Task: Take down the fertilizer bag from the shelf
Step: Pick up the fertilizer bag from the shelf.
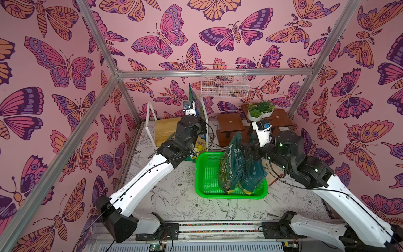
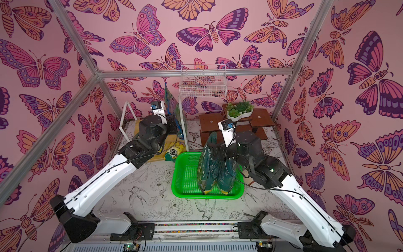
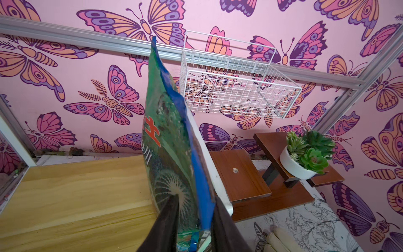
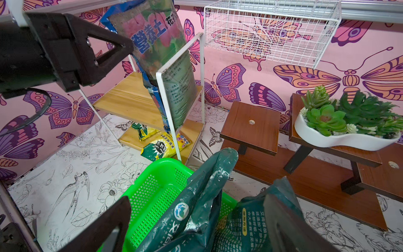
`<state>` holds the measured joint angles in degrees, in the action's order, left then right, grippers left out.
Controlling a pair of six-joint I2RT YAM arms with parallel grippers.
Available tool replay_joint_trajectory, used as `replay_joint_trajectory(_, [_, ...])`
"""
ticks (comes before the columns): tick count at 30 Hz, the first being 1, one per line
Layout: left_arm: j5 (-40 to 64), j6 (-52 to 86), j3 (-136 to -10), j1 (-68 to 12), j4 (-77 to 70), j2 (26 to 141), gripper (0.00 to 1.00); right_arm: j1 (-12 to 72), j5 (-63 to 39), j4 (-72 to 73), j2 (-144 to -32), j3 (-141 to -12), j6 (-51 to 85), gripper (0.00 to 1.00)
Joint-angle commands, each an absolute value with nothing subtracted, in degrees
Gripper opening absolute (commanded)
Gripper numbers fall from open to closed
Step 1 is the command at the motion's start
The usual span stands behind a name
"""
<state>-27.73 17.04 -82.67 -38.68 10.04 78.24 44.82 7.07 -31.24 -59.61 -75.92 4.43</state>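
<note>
Grasp step: left claw (image 3: 196, 197) pinches the fertilizer bag (image 3: 168, 131) on the shelf (image 3: 76, 185), right claw (image 4: 197, 198) gapes wide. Next, I'd say: lift it clear of the frame.

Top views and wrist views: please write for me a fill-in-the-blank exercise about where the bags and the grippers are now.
1. The left gripper grips the tall blue-green bag, which stands on the ___ board of the shelf.
2. Two dark green bags stand in the ___ plastic basket.
3. The right gripper over that basket is ___.
4. The white wire basket on the back wall is ___.

Missing words: top; green; open; empty.
</note>
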Motion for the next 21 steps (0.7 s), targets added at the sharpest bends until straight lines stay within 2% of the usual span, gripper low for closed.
replay_joint_trajectory(1, [-28.5, 16.7, -81.7, -38.4, 8.8, 79.0, 0.13, 44.3, 7.9, -31.7, -59.2, -75.3, 3.8, 0.97])
replay_joint_trajectory(3, [-27.7, 17.4, -81.8, -37.8, 8.6, 79.2, 0.0, 44.2, 7.9, -31.6, -59.1, -75.1, 3.7, 0.97])
replay_joint_trajectory(12, [-21.6, 21.4, -80.5, -32.1, 6.9, 75.6, 0.0, 43.7, 7.7, -31.5, -58.5, -74.7, 3.6, 0.97])
replay_joint_trajectory(21, [-9.6, 21.0, -82.4, -26.1, 6.7, 68.8, 0.0, 43.4, 5.9, -30.5, -60.1, -75.3, 3.4, 0.96])
